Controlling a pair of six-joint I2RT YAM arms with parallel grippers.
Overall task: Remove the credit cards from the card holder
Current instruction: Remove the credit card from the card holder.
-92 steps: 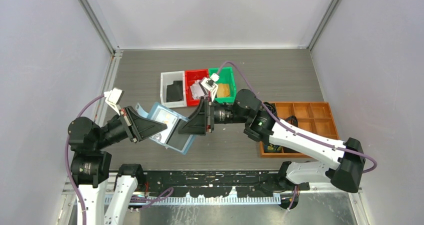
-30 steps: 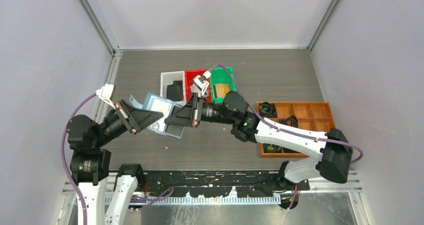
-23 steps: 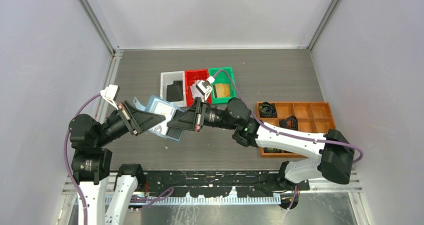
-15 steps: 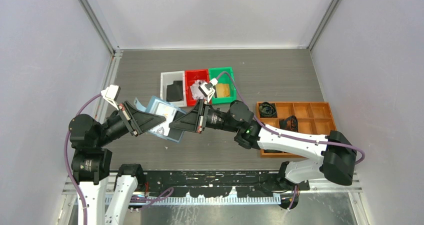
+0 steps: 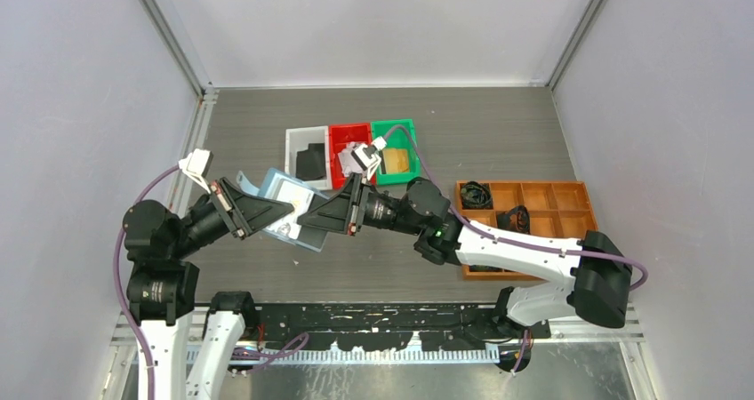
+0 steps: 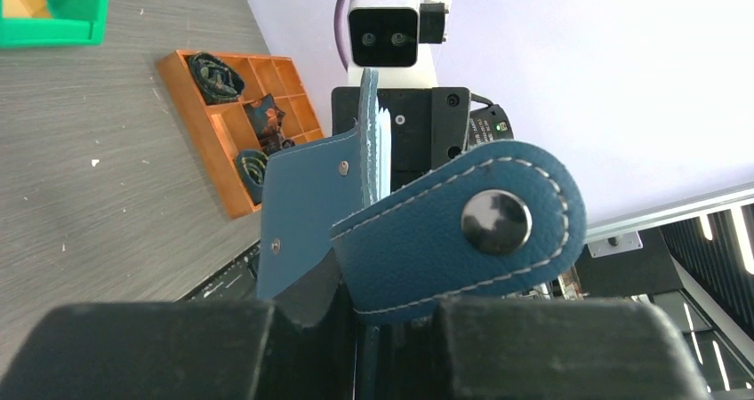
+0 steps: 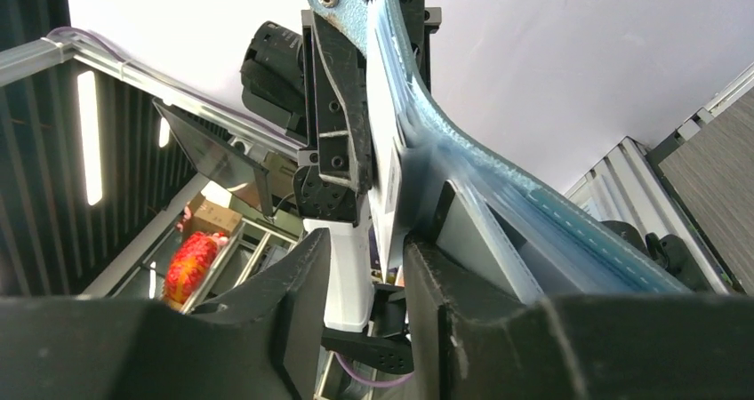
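The blue card holder [image 5: 302,206] hangs open above the table, and my left gripper [image 5: 286,212] is shut on its left part. In the left wrist view the card holder [image 6: 307,204] stands between the fingers and its snap tab [image 6: 462,222] folds over to the right. My right gripper [image 5: 308,224] is at the holder's right edge. Its jaws stand open, with the light blue inside of the holder [image 7: 498,204] lying between the fingers. A pale card edge [image 7: 385,151] sticks out of the holder. A black card [image 5: 310,162], a silver card [image 5: 348,158] and a gold card [image 5: 397,159] lie in the bins.
A white bin [image 5: 294,140], a red bin [image 5: 339,134] and a green bin [image 5: 410,137] stand in a row just behind the grippers. An orange compartment tray [image 5: 578,206] with coiled black cables [image 5: 475,194] sits at the right. Grey walls close in on both sides.
My right gripper was wider open at the holder's edge and has now partly closed its jaws. Both grippers and the holder shifted slightly away from the near edge.
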